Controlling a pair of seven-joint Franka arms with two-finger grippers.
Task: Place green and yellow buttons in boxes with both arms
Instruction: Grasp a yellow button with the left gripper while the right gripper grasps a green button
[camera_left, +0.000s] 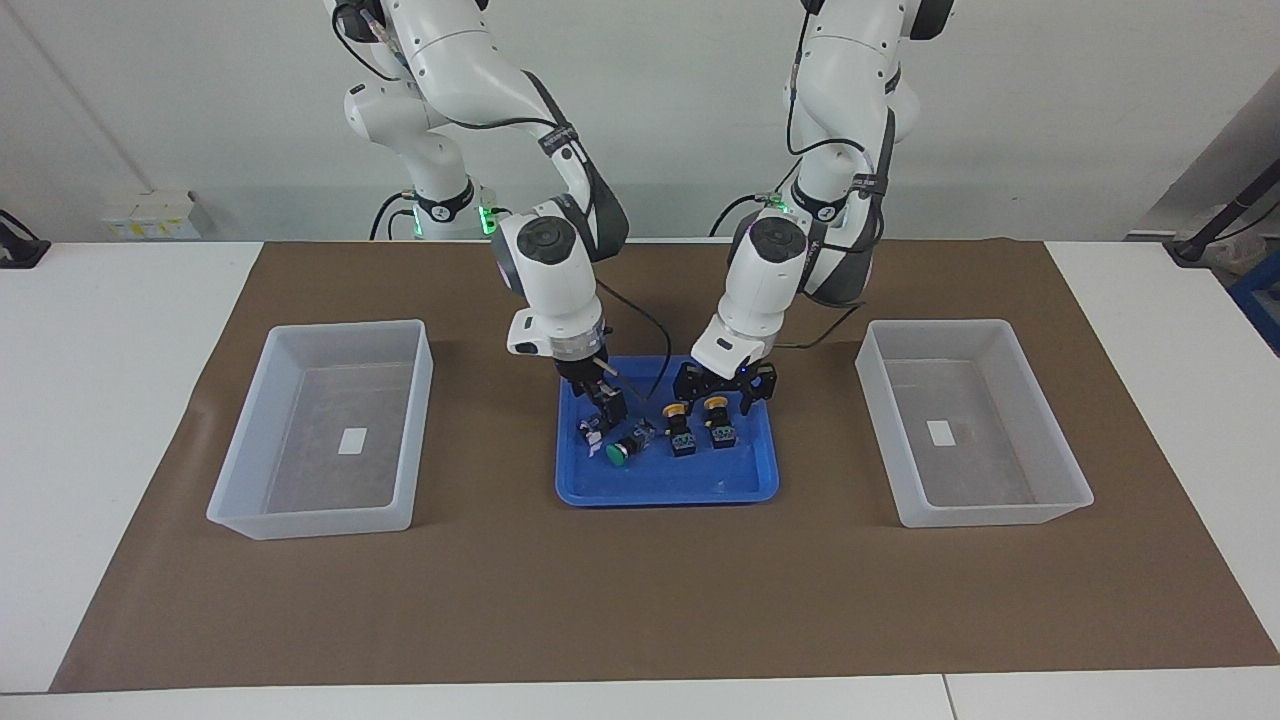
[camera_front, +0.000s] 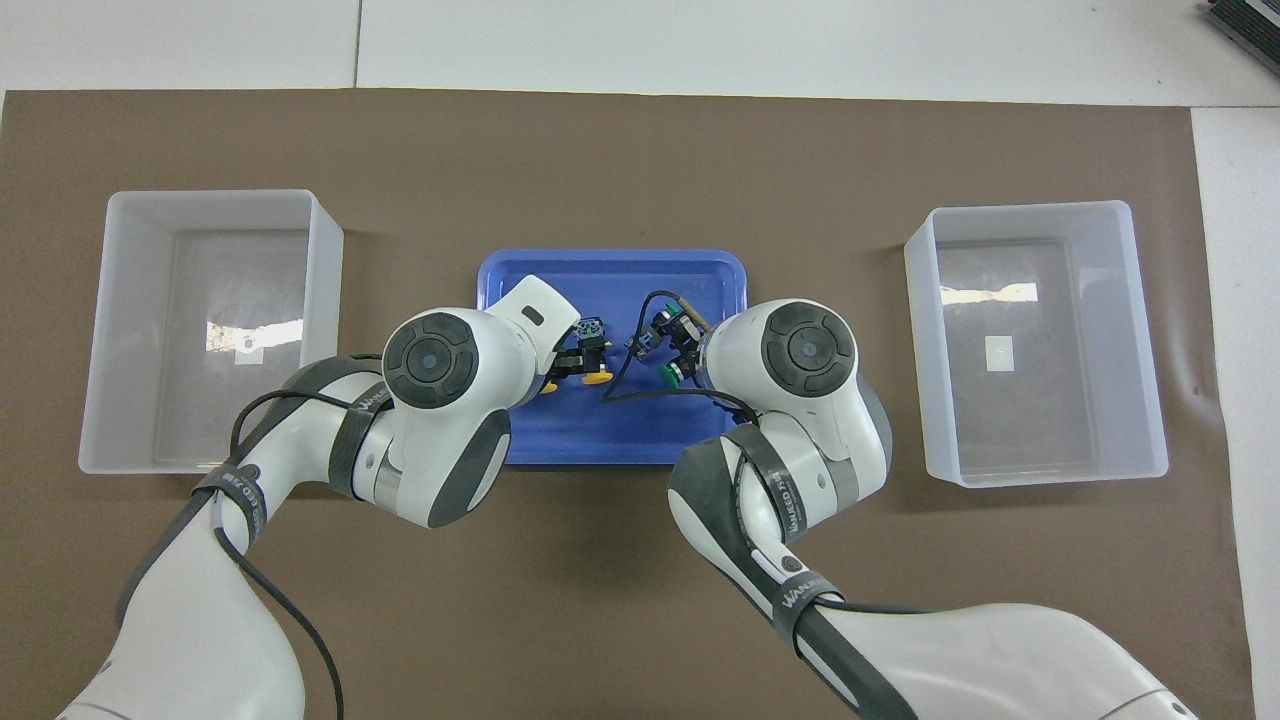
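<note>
Facing view: green button (camera_left: 627, 447) lies sideways, cap away from robots.

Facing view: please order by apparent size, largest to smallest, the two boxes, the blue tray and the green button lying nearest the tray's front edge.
1. The two boxes: they look alike in size, so I do not rank one above the other.
2. Blue tray.
3. Green button, by far the smallest.
</note>
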